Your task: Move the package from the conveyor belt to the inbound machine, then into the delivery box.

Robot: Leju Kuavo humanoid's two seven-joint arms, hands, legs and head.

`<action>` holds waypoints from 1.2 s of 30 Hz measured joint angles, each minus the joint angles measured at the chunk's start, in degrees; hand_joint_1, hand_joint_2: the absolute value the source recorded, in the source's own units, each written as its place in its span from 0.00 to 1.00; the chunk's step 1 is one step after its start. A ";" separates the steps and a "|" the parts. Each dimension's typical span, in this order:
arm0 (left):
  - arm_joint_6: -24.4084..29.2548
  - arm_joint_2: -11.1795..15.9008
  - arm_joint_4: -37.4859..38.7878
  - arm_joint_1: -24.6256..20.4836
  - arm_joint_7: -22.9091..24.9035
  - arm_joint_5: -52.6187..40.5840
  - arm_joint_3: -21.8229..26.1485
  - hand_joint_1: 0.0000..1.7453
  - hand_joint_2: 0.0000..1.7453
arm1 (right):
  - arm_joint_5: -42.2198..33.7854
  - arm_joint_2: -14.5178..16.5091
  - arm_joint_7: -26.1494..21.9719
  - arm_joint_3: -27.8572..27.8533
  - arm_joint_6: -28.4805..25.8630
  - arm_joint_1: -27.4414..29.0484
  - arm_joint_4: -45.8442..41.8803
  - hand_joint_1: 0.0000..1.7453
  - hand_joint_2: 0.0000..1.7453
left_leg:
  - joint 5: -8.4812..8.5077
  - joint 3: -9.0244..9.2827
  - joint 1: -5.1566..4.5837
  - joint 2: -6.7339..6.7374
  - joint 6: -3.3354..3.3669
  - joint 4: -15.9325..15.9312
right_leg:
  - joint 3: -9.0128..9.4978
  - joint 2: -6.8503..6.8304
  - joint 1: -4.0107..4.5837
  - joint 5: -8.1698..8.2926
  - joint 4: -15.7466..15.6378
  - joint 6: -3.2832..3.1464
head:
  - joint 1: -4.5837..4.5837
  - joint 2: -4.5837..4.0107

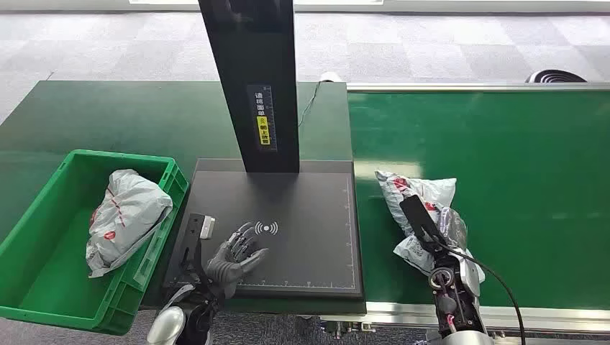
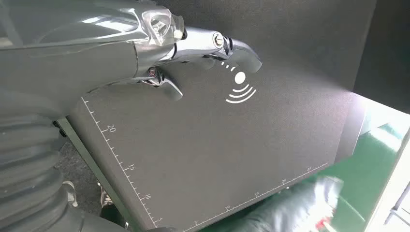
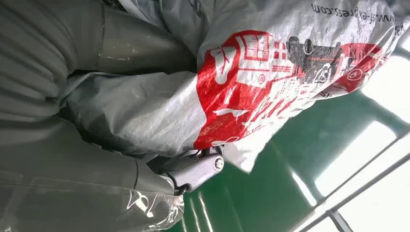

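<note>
A grey plastic package with red print is held just above the green conveyor belt, close to the belt's near edge and just right of the inbound machine. My right hand lies over its near end. In the right wrist view the package is pressed into the hand, with the thumb on one side and a finger under the other, so the hand holds it. My left hand hovers with fingers spread over the machine's black plate, beside the white scan symbol. Nothing is in the left hand.
The machine's black column rises from the back of the plate. A green crate stands left of the machine and holds another grey package. A metal rail runs along the belt's near edge.
</note>
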 joint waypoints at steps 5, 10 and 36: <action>0.00 0.00 -0.29 0.10 0.28 0.09 0.02 0.00 1.00 | -0.71 0.37 -0.33 0.00 -0.14 -0.16 -1.21 1.00 1.00 | 0.00 -0.04 0.00 0.00 0.00 0.00 | -0.02 -0.01 0.00 0.00 0.00 0.00 | 0.00 -0.01; 0.00 0.00 -0.48 0.16 0.59 0.09 0.05 0.00 1.00 | -0.75 0.51 -0.33 -0.02 -0.14 -0.14 -1.82 1.00 1.00 | 0.00 -0.07 -0.01 0.00 0.00 0.00 | -0.06 0.00 -0.01 0.00 0.00 0.00 | 0.00 -0.01; -6.18 0.84 -4.01 -1.76 12.57 -6.86 -3.53 0.00 1.00 | -31.20 2.38 -23.71 4.59 12.74 5.33 -22.24 1.00 1.00 | 0.02 -0.18 0.01 0.00 -0.01 0.00 | -0.23 0.00 0.01 0.01 0.01 -0.01 | 0.00 -0.01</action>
